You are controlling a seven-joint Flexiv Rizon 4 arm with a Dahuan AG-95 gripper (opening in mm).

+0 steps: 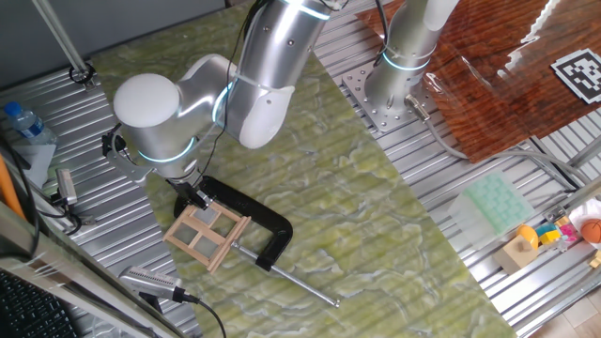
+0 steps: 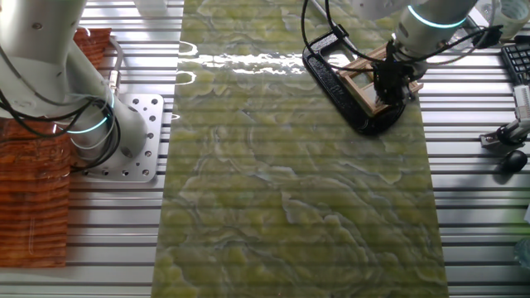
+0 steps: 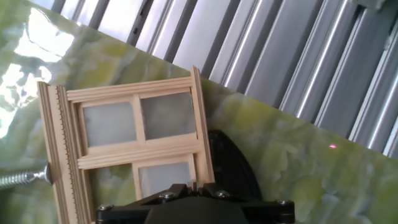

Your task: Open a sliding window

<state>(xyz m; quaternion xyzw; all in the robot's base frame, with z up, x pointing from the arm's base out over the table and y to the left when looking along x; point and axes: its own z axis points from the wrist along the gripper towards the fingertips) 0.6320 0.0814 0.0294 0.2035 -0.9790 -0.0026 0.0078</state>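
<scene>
The sliding window [image 1: 208, 235] is a small tan wooden frame with greyish panes. It lies on the green mat, held in the black C-clamp [image 1: 272, 225]. It also shows in the other fixed view [image 2: 364, 76] and fills the hand view [image 3: 140, 137]. My gripper [image 1: 192, 195] stands over the window's edge near the clamp body [image 3: 233, 168]. In the hand view the gripper [image 3: 194, 185] has its fingers drawn together around the thin upright rail of the window. The other fixed view shows the gripper [image 2: 387, 89] down on the window. The clamp's steel screw [image 3: 22, 178] presses the toothed side.
The clamp's screw rod [image 1: 302, 284] sticks out over the mat toward the front. A second arm's base [image 1: 394, 84] stands at the back. A water bottle [image 1: 23, 120] and hand tools [image 1: 150, 280] lie left. A green tray [image 1: 493, 205] and toys [image 1: 554, 235] lie right.
</scene>
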